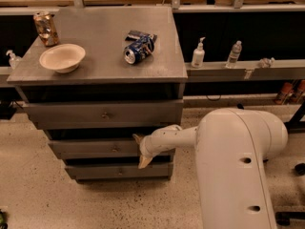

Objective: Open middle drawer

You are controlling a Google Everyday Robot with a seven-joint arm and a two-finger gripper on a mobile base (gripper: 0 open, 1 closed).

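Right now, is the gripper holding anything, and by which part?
Cannot tell. The gripper is at the front of the middle drawer, right of its knob, not on it.

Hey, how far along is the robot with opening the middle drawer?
Done: the hand is at the middle drawer, against the right part of its front, just right of the knob. In hand: getting a hold, though I cannot tell whether it grips anything. Left: the pull itself, since the drawer looks no further out than the other two.
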